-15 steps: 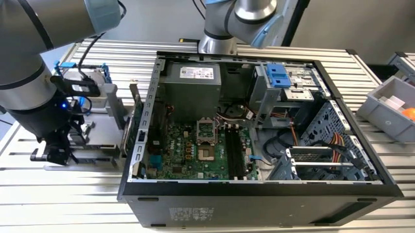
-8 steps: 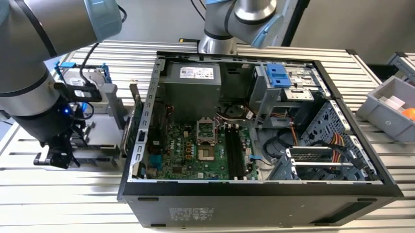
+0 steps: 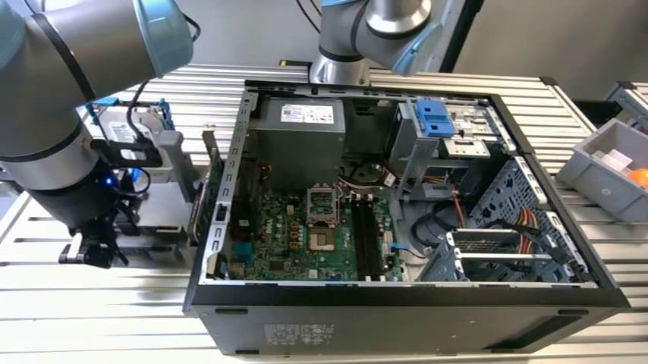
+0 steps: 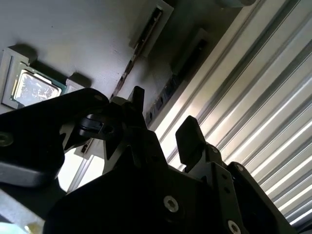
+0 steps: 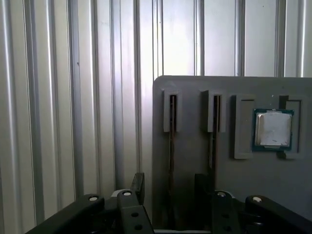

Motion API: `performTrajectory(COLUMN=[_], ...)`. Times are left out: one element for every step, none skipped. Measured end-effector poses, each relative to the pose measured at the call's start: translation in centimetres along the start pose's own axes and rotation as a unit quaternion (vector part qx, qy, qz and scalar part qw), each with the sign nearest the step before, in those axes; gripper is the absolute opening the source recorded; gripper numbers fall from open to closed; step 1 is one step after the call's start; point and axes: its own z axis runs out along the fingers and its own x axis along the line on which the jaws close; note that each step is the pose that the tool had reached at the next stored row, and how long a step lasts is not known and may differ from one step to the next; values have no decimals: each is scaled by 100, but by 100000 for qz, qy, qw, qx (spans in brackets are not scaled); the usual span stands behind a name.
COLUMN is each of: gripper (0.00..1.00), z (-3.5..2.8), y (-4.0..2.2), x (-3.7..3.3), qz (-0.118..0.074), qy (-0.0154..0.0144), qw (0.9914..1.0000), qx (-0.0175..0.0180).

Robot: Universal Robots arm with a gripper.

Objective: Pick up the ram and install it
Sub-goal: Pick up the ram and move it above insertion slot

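The tool [image 5: 170, 181] is found open and empty, its two fingers [image 5: 138, 185] parted and poised over the grey holder block [image 5: 195, 85] that lies on the ribbed desk [image 5: 58, 97]. In the exterior view it is placed at about nine o'clock from the open computer case [image 3: 405, 299], outside its wall. The ram [image 5: 171, 146] is seen standing edge-on in a narrow slot of the block, in line with the gap between the fingers and not yet touched. The step in hand is judged to be the grasp: it would be done well if the fingers were centred across the thin board, the flat faces taken squarely, and any tilt against the slot walls avoided. Contents are noted as follows: a second slim stick [image 5: 213, 141] appears to be held in the neighbouring slot, and a processor [image 5: 273, 128] is seated in a recess just beside it. Within the case a green motherboard [image 3: 294, 235] is recorded, with long black memory sockets [image 3: 366, 239] at about three o'clock from its processor socket [image 3: 320, 205]. A grey bin [image 3: 597, 163], at three o'clock from the case, is seen to hold an orange item [image 3: 638, 178].
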Motion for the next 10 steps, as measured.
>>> performTrajectory(gripper=[100,100,100,100,100,100,100,100,100,100], z=[12,23,34,43,51,60,69,79,88,97], y=[0,0,0,0,0,-1,-1,-1,-1,-1], x=[0,0,0,1,1,1,1,1,1,1], qz=[-3,-1,0,0,-1,-2,0,-3,0,-1], qy=[1,-3,-4,-3,-2,-2,-2,-7,-3,-3], qw=[100000,100000,100000,100000,100000,100000,100000,100000,100000,100000], qx=[1,3,3,1,-3,-1,1,6,1,2])
